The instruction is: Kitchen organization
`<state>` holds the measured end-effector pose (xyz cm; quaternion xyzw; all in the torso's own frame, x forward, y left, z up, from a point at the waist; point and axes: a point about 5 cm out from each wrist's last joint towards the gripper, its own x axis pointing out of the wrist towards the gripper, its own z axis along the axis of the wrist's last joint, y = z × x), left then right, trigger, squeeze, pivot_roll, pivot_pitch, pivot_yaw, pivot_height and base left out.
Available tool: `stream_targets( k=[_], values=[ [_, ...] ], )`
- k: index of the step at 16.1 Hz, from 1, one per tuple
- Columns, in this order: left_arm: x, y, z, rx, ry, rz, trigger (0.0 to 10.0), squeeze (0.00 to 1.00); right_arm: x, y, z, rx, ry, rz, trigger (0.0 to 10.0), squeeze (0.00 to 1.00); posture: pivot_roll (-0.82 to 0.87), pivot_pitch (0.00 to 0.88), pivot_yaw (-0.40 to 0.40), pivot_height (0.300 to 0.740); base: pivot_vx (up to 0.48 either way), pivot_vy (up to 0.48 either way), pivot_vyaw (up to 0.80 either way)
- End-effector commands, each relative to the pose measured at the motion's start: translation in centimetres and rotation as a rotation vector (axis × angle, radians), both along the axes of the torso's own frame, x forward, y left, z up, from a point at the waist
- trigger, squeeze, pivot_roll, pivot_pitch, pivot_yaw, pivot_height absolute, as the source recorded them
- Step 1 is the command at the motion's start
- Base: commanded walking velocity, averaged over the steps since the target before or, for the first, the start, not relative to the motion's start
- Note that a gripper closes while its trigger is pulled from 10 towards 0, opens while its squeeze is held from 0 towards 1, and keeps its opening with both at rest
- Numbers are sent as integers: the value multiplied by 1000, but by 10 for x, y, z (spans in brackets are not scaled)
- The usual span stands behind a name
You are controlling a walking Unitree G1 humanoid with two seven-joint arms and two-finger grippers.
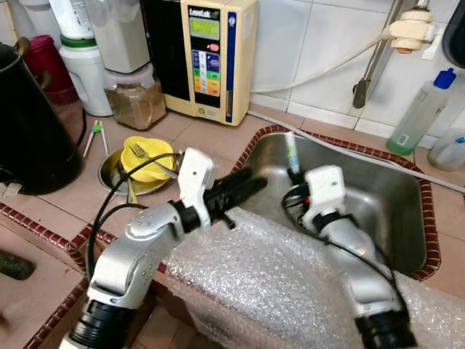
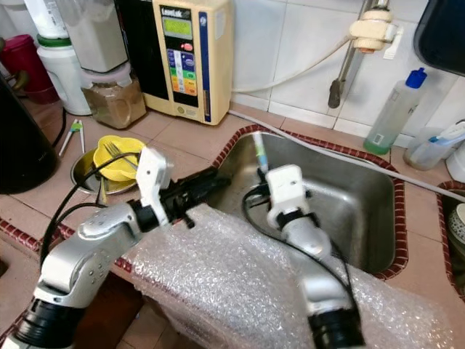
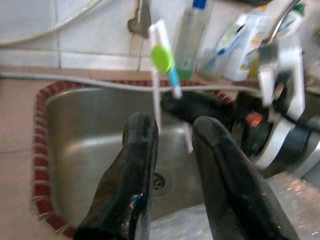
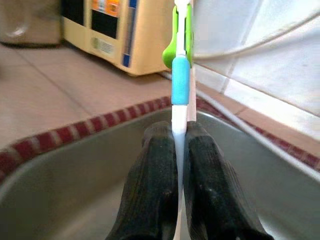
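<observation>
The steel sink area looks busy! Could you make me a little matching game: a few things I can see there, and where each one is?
Things:
1. white utensil with blue grip and green tip
2. yellow bowl with a fork
3. clear bottle with blue cap
4. bubble wrap sheet

Places:
A. counter behind the steel sink
B. between the right gripper fingers
C. draped over the sink's front edge
D. metal dish on the counter, left of sink

Pairs: 1-B, 2-D, 3-A, 4-C
</observation>
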<state>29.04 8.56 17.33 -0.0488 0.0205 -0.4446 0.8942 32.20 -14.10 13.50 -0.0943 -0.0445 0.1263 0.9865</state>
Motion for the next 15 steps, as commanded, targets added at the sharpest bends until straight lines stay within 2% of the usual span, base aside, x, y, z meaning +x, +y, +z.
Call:
stream_targets(
  k=[1, 3, 6, 10, 14, 15],
  values=[
    [0, -2, -2, 28, -11, -14, 10000, 1000, 5, -8, 0, -5, -3, -31, 0, 0, 4, 50, -7, 740, 0, 0, 0],
    [2, -1, -2, 42, -30, -10, 10000, 1000, 14, -19, -7, -29, 24, -64, 0, 0, 10, 48, -6, 740, 0, 0, 0],
    [7, 0, 1, 20, -48, 32, 10000, 1000, 23, -26, -15, -72, 60, -80, 0, 0, 17, 48, -5, 740, 0, 0, 0],
    [1, -4, -17, 89, 3, -14, 10000, 1000, 29, -35, -29, -96, 127, -112, 0, 0, 21, 42, 4, 740, 0, 0, 0],
    [-1, -3, -32, 125, 38, -7, 10000, 1000, 31, -32, -35, -60, 136, -123, 0, 0, 19, 38, 14, 740, 0, 0, 0],
    [-1, -3, -35, 137, 49, -14, 10000, 1000, 30, -31, -37, -45, 138, -126, 1490, 0, 18, 37, 17, 740, 0, 0, 0]
  ],
)
